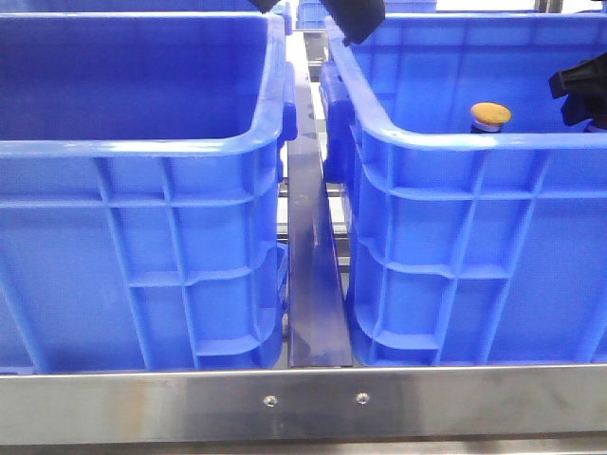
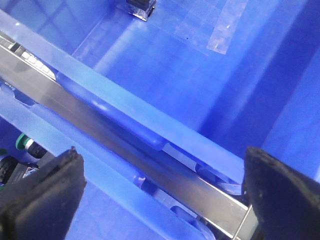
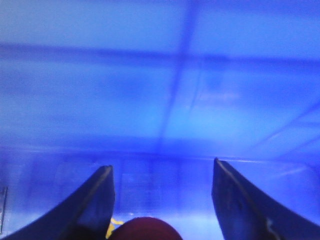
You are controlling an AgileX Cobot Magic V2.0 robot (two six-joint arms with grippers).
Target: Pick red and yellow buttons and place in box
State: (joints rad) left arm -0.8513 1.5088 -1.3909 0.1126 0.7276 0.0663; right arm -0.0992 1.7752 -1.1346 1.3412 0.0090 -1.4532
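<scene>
Buttons first, though the big picture comes before them: 2 blue crates sit side by side, the left crate (image 1: 142, 190) and the right crate (image 1: 474, 218), with a steel rail (image 1: 308, 284) running between them. Which one counts as the box I can't say for sure; my guess is the left, since the yellow button (image 1: 490, 116) peeks over the right crate's near rim.

The left gripper (image 2: 165, 195) hangs right above that rail, jaws spread wide and holding nothing, one pad over each crate's rim. Beneath one of its fingers (image 2: 45, 190), a few small dark parts lie on a crate floor, one with a green collar (image 2: 22, 142).

The right gripper (image 3: 162, 200) is down inside the right crate, fingers apart, and the red button (image 3: 145, 229) sits between them, close to the palm. No squeeze visible, so not gripped yet.

The step looks like the pick of the red one. Next move calls for closing squarely on that cap, lifting clear of the tall wall, then crossing the rail.
</scene>
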